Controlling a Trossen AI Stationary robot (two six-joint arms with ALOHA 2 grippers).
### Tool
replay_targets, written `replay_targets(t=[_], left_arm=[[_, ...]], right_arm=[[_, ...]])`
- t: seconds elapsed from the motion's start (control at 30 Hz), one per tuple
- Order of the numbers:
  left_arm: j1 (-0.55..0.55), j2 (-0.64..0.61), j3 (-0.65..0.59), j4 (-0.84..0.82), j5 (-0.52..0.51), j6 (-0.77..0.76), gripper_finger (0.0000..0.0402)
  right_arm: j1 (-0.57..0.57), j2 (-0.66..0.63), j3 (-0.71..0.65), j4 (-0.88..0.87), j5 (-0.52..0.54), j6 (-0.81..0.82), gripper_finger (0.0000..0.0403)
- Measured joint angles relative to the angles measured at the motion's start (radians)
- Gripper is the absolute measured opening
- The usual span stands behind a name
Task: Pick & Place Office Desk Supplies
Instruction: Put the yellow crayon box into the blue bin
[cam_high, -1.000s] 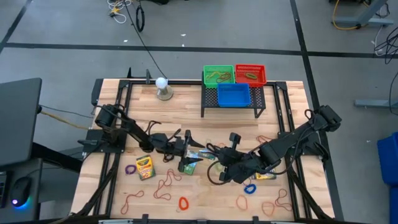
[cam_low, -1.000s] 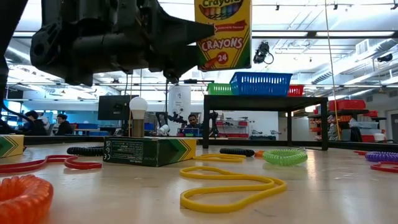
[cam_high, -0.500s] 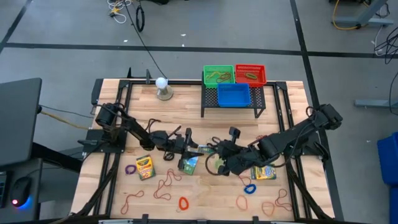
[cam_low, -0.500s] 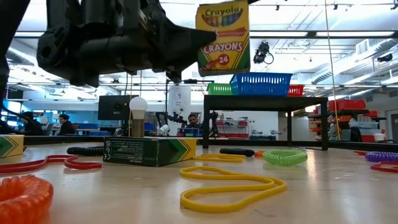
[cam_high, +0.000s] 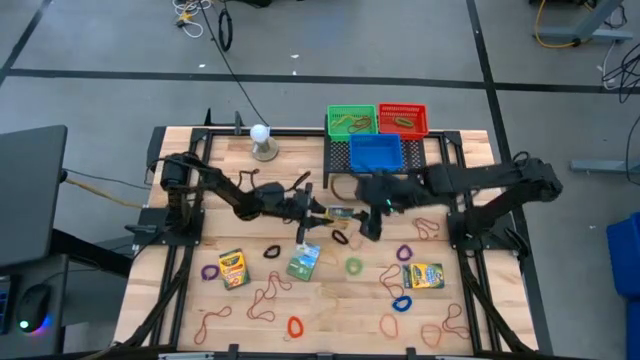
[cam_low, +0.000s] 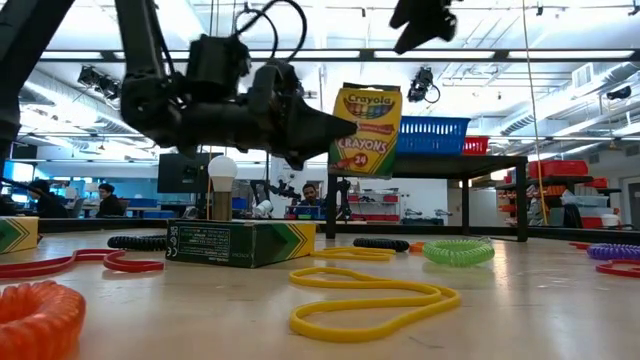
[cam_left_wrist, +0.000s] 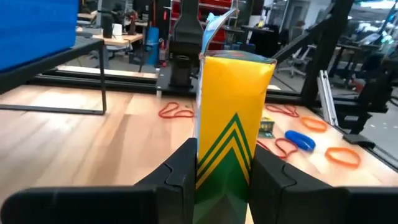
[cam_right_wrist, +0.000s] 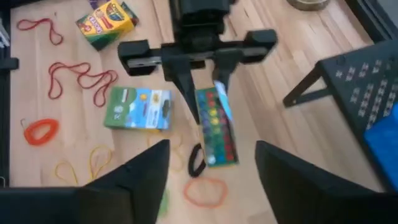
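A yellow and green crayon box (cam_low: 367, 130) hangs upright above the table's middle, with my left gripper (cam_low: 338, 126) shut on it; the high view shows the box (cam_high: 341, 213) just past the gripper (cam_high: 318, 210). My right gripper (cam_low: 420, 18) stands open above and beyond it, touching nothing; its wrist view looks down on the held box (cam_right_wrist: 216, 127). Another crayon box (cam_high: 303, 263) lies flat on the table. Rubber bands (cam_high: 268, 295) and small loops (cam_high: 402, 302) lie scattered near the front. My left gripper pinches the crayon box's two broad faces (cam_left_wrist: 211, 155) between its two fingers, along the narrow side nearest the gripper. The fingers (cam_left_wrist: 181, 163) come level from the table's left. The box stands upright in the hold, lifted clear of the table.
A black mesh rack (cam_high: 375, 165) at the far side carries green (cam_high: 352, 121), red (cam_high: 403, 119) and blue (cam_high: 375, 153) baskets. A white ball on a stand (cam_high: 263, 141) sits at the far left. More crayon boxes (cam_high: 232, 268) (cam_high: 424, 275) lie near the front.
My right gripper has let go of the crayon box, risen and swung toward the table's far edge. My left gripper now carries the box alone and has moved it toward the far edge, lower than before and still upright.
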Motion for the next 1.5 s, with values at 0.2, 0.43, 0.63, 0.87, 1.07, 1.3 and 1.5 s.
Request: replay_targets(t=[0.2,0.43,0.63,0.87,1.07,1.3,1.5], left_arm=[[0.106,0.0,0.053,-0.037,0.158,-0.025,0.0103],[0.147,0.0,0.101,-0.1,0.257,0.006,0.0103],[0.172,0.0,0.102,-0.088,0.271,-0.013,0.0103],[0.173,-0.001,0.102,-0.025,0.29,-0.047,0.0103],[0.173,-0.001,0.102,0.014,0.288,-0.067,0.0103],[0.173,-0.001,0.102,0.056,0.289,-0.099,0.0103],[0.173,-0.001,0.102,0.061,0.287,-0.121,0.0139]], right_arm=[[-0.14,0.136,0.194,-0.217,-0.09,-0.17,0.0281],[-0.215,0.328,0.402,-0.363,-0.122,-0.258,0.0281],[-0.223,0.377,0.434,-0.383,-0.158,-0.289,0.028],[-0.227,0.39,0.435,-0.372,-0.158,-0.279,0.0251],[-0.226,0.39,0.436,-0.382,-0.191,-0.246,0.0207],[-0.218,0.388,0.436,-0.38,-0.204,-0.193,0.0162],[-0.218,0.381,0.435,-0.378,-0.205,-0.111,0.0118]])
